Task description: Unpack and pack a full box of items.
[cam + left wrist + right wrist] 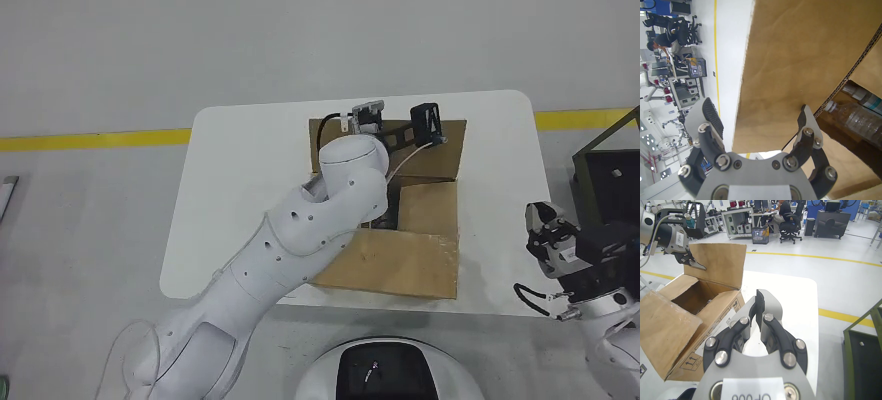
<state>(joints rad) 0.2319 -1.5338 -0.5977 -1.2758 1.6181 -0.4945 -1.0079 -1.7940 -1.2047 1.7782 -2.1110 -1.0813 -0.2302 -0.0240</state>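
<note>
An open cardboard box (400, 260) (668, 321) stands on the white table (240, 190). Its far flap (335, 150) (721, 262) stands upright. My left gripper (415, 132) (755, 106) (693, 264) is open at that flap, with one fingertip (806, 113) against the flap's inner face and the other past the flap's top edge. Inside the box lie clear plastic bottles (857, 119), one with a teal label (869, 99). My right gripper (542, 218) (758, 296) is shut on nothing, just inside the table's right edge beside the box.
A dark cart with a green frame (610, 170) (863, 351) stands right of the table, close to the right arm. The near flap (395, 265) lies folded outward toward the table's front edge. The table's left half is bare.
</note>
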